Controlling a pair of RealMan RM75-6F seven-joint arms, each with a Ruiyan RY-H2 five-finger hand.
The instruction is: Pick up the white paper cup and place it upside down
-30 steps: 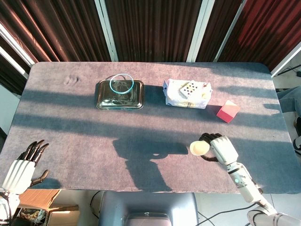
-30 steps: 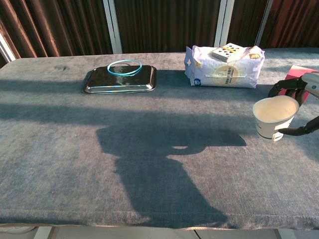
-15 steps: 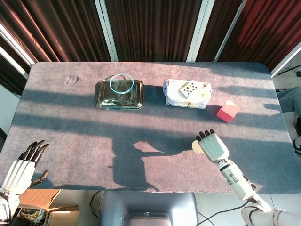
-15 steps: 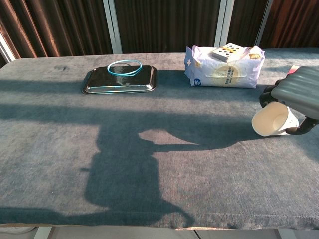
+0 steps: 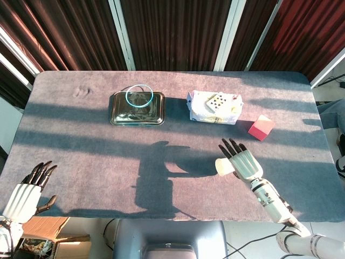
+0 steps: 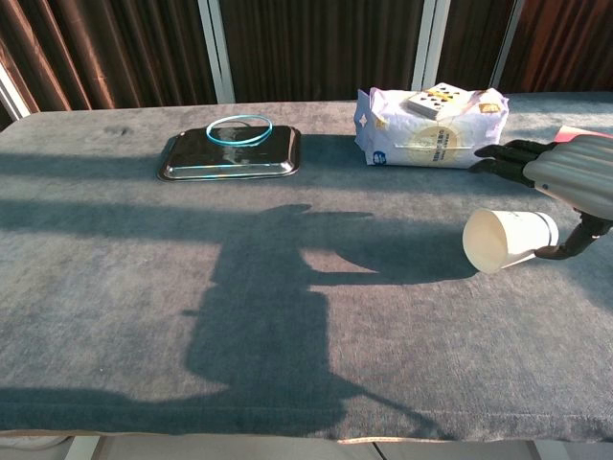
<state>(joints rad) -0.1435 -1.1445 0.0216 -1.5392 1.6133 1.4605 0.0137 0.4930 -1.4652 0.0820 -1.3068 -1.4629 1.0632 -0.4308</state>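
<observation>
The white paper cup [image 5: 222, 167] [image 6: 506, 240] lies on its side at the table's right front, its open mouth turned to the left. My right hand [image 5: 242, 162] [image 6: 573, 176] is over it, palm down with the fingers stretched out flat, and the thumb presses the cup's underside near its base, but the hand does not hold the cup. The cup rests on the cloth. My left hand [image 5: 24, 193] hangs off the table's front left corner, fingers apart and empty; the chest view does not show it.
A metal tray [image 5: 119, 114] [image 6: 192, 165] with a blue ring [image 5: 139, 97] [image 6: 238, 129] in it sits at the back centre-left. A white bag [image 5: 214, 110] [image 6: 431, 144] topped with playing cards stands behind the cup. A red box [image 5: 261, 127] is near my right hand.
My right hand has rolled over with the cup: the cup went from upright to lying on its side, mouth to the left, and the fingers have straightened. The left hand has not moved.
</observation>
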